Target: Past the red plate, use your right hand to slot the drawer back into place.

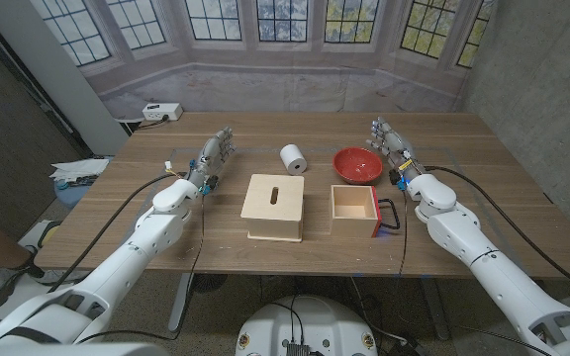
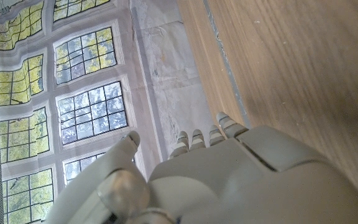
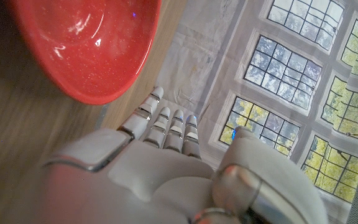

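A small wooden drawer (image 1: pixel 354 208) with a red front and a black handle (image 1: pixel 391 215) sits on the table, pulled out and empty. To its left stands a pale wooden box (image 1: pixel 275 205) with a slot in its top. Behind the drawer is the red bowl-like plate (image 1: pixel 356 165), which looms close in the right wrist view (image 3: pixel 86 46). My right hand (image 1: pixel 391 145) stands open just right of the plate, fingers straight and holding nothing (image 3: pixel 166 168). My left hand (image 1: pixel 213 158) stands open on the table's left side, also empty (image 2: pixel 229 180).
A white roll (image 1: pixel 292 158) stands behind the wooden box. A white power strip (image 1: pixel 160 112) lies on the table top at its far left corner. Papers (image 1: pixel 79 173) lie off the left edge. Bare wood (image 1: pixel 483 168) stretches right of my right hand.
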You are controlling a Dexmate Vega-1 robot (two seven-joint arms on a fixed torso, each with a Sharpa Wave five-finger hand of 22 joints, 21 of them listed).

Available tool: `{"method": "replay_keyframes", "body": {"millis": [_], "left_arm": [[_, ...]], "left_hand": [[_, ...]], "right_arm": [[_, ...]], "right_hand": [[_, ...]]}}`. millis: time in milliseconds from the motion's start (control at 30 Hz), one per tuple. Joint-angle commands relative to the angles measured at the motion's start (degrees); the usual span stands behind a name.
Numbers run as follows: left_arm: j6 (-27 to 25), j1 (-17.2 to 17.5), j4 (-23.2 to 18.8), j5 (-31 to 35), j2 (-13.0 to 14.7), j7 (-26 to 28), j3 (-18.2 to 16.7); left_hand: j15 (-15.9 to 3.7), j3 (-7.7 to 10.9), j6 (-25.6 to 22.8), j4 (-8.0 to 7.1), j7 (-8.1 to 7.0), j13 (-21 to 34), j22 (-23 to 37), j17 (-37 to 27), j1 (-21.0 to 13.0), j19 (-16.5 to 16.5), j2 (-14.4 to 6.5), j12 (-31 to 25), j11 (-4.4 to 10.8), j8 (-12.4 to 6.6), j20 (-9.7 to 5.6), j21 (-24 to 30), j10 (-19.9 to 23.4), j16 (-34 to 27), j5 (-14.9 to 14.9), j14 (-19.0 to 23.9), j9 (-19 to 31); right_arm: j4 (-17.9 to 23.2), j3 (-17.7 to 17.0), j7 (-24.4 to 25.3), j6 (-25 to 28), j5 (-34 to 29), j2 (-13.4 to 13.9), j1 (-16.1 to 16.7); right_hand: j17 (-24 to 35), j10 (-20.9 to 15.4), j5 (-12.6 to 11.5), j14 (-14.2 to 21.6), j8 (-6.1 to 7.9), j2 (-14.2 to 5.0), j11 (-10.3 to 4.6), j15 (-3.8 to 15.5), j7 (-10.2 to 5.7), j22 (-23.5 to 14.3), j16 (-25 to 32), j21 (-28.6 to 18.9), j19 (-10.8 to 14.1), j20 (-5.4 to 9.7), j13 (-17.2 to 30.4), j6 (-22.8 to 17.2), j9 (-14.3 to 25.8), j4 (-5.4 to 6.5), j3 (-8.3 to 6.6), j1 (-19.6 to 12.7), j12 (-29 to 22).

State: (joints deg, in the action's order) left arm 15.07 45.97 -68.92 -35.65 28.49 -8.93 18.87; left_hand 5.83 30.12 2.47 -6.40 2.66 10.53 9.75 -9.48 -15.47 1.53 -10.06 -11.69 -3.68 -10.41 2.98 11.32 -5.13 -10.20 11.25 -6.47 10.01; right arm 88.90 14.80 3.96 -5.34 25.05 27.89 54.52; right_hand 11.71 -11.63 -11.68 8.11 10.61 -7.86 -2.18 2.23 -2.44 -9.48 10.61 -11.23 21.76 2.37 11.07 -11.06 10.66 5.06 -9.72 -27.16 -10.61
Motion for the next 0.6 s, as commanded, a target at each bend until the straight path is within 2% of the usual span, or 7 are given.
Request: {"method": "replay_keyframes", "body": {"millis": [33,333,533,600], "left_arm": [[1.21,-0.6,1.96,0.67,-0.74,-0.45,-0.58],[1.51,-0.25,2.36,0.18,-0.87,0.25,-1.65],[2.8,0.6,1.48,0.74,-0.76,1.41,-2.08],[2.97,1.2,0.66,0.77,-0.65,2.15,-2.33]], "left_hand": [[0.26,0.53,0.62,0.22,0.0,0.14,0.1,-0.18,-0.75,0.19,-0.09,-0.25,-0.3,-0.12,0.19,0.09,-0.11,-0.12,-0.1,0.09,0.16],[0.37,0.87,0.61,0.62,0.02,0.15,0.1,-0.16,-1.07,0.26,-0.06,-0.21,-0.36,-0.12,0.24,0.05,-0.08,-0.07,-0.2,0.14,0.16],[0.38,1.09,0.48,0.87,0.06,0.15,0.11,-0.16,-1.27,0.35,-0.03,-0.21,-0.49,-0.17,0.23,0.04,-0.01,-0.04,-0.27,0.17,0.17],[0.38,1.12,0.44,0.91,0.05,0.15,0.11,-0.16,-1.31,0.36,-0.02,-0.2,-0.59,-0.18,0.26,0.04,-0.01,-0.04,-0.28,0.19,0.17]], "right_arm": [[7.15,-1.98,2.0,6.82,-2.99,1.6,2.27],[9.6,-1.95,1.46,12.58,-4.24,1.45,1.11],[13.27,-2.51,1.27,17.9,-5.25,2.21,1.36],[14.14,-2.92,1.19,18.68,-5.42,2.06,1.72]], "right_hand": [[-0.06,-0.3,-0.35,-0.3,0.44,0.08,0.33,1.74,0.25,-0.24,0.12,0.08,-0.3,1.39,0.08,-0.28,0.11,-0.77,-0.26,-1.07,-0.42],[-0.4,-0.39,-0.22,-0.44,0.49,0.38,0.93,1.68,0.37,-0.25,0.11,0.15,-0.35,1.45,0.08,-0.35,0.11,-1.91,-0.65,-2.15,-0.49],[-0.56,-0.42,-0.08,-0.46,0.48,0.55,1.13,1.52,0.66,-0.25,0.18,0.18,-0.34,1.4,0.08,-0.29,0.11,-2.65,-0.89,-2.78,-0.53],[-0.65,-0.6,0.0,-0.36,0.53,0.51,1.62,1.29,0.86,-0.25,0.27,0.1,-0.09,1.13,0.09,-0.38,0.11,-3.18,-1.13,-3.28,-0.61]]}}
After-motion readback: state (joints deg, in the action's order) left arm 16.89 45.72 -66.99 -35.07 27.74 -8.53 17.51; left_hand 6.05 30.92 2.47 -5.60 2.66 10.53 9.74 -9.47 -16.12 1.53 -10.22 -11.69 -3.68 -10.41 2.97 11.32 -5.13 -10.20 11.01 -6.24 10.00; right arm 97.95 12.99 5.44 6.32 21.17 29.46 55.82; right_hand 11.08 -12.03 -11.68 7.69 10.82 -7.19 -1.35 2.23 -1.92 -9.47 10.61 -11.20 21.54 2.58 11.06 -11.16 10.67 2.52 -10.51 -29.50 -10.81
